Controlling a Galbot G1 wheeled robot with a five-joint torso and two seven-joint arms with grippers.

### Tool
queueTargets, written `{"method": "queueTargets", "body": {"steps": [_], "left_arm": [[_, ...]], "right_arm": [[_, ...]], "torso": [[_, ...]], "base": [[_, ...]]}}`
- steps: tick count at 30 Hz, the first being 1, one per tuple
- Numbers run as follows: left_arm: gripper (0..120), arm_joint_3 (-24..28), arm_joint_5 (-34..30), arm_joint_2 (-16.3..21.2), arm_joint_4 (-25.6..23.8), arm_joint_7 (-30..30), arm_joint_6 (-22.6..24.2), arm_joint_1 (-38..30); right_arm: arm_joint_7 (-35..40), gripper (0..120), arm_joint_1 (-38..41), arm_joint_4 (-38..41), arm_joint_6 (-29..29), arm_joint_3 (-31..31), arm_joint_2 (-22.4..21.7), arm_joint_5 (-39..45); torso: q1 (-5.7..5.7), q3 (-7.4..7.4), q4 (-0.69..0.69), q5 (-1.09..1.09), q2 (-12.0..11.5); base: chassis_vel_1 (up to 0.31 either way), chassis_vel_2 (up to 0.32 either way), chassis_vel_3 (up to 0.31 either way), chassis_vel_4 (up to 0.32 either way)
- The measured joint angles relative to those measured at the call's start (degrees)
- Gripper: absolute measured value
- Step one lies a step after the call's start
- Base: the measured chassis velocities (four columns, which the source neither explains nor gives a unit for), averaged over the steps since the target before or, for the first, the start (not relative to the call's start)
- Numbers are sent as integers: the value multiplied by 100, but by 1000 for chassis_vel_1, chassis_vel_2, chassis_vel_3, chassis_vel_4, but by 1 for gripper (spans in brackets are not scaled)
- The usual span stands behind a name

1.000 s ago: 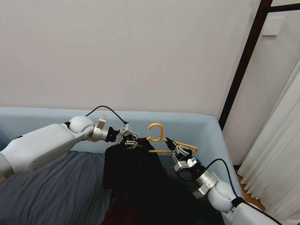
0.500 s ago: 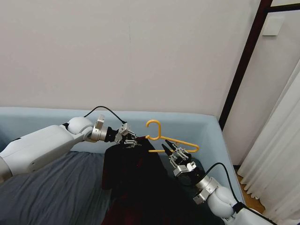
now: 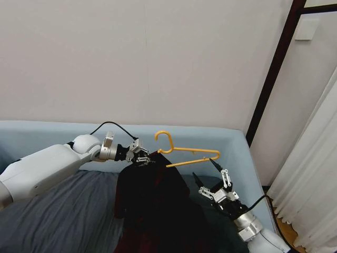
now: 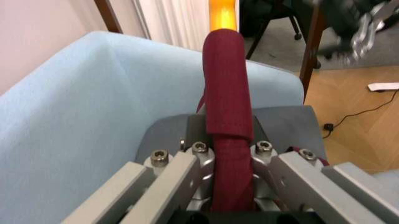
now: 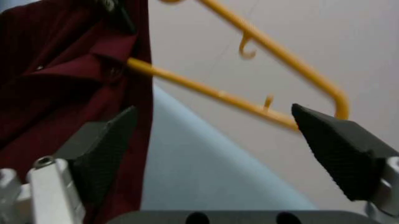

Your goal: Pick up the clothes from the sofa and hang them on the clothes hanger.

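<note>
In the head view there is one orange hanger point(image 3: 192, 151), one dark red garment point(image 3: 152, 203) and two hands over a pale blue sofa point(image 3: 47, 134), whose seat carries a grey cover point(image 3: 58, 211). The left hand point(image 3: 141, 157), just left of the frame's middle, is clamped on the top of the garment where the hanger enters it. The cloth drops from there toward the bottom centre. The hanger's long axis runs nearly level from the centre toward the right of the frame. Its hook stands up at the left end and its bare shoulder end points right. The right hand point(image 3: 218, 185) sits lower right, below that bare end and apart from it, with its fingers spread. In the left wrist view, the left hand point(image 4: 227, 161) has its fingers point(image 4: 167, 179) closed tight against a rolled fold of the garment point(image 4: 227, 93), and the hanger point(image 4: 223, 11) shows beyond the fold's far end. In the right wrist view, the right hand point(image 5: 219, 154) has its two dark pads point(image 5: 104, 148) wide apart and touching nothing. Beyond them the hanger point(image 5: 215, 92) slants across, one end buried in the garment point(image 5: 56, 79).
</note>
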Motion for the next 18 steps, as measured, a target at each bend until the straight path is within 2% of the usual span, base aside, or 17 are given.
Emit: {"method": "queueTargets", "body": {"steps": [5, 12, 18], "left_arm": [[1, -1, -6, 135, -144, -14, -1, 8], [1, -48, -6, 346, -385, -26, -1, 126], [1, -28, -27, 376, -470, -25, -1, 19]], "right_arm": [[-521, 100, -167, -726, 38, 94, 47, 363], [-930, 100, 366, -2297, 59, -216, 484, -352], [-1060, 100, 785, -3126, 121, -366, 869, -721]], "torso": [[0, 0, 1, -1, 0], [0, 1, 3, 0, 0], [0, 1, 2, 0, 0]], "base": [[0, 0, 0, 0], [0, 0, 0, 0], [0, 0, 0, 0]]}}
